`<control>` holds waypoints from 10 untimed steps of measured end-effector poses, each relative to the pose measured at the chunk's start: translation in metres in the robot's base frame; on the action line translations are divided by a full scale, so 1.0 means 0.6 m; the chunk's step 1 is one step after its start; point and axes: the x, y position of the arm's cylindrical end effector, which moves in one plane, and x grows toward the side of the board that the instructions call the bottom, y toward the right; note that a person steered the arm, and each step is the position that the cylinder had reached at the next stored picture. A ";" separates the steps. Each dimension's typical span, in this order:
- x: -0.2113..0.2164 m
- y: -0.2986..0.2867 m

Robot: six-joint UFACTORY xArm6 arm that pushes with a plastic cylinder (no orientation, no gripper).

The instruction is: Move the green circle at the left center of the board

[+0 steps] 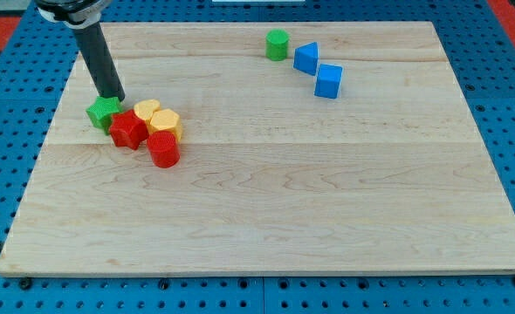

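My tip [116,97] is down on the table [266,209] at the view's left, touching the top-right edge of the green star [102,112]. No fingers on this arm, just the rod, so it holds nothing. The green star sits at the left end of a tight cluster: red star [128,129] touching its right side, yellow heart [147,110] and yellow hexagon [164,123] just right of that, red cylinder [163,149] at the cluster's lower right. The green circle [278,44] is well apart from the tip, near the view's top, right of centre. Blue triangle [305,58] is just right of the circle; blue cube [328,80] sits just below-right of the triangle.
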 end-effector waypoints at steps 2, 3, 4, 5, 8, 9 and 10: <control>-0.089 0.261; -0.113 0.372; -0.133 0.467; -0.210 0.488; -0.073 0.019; -0.121 0.011; -0.148 -0.027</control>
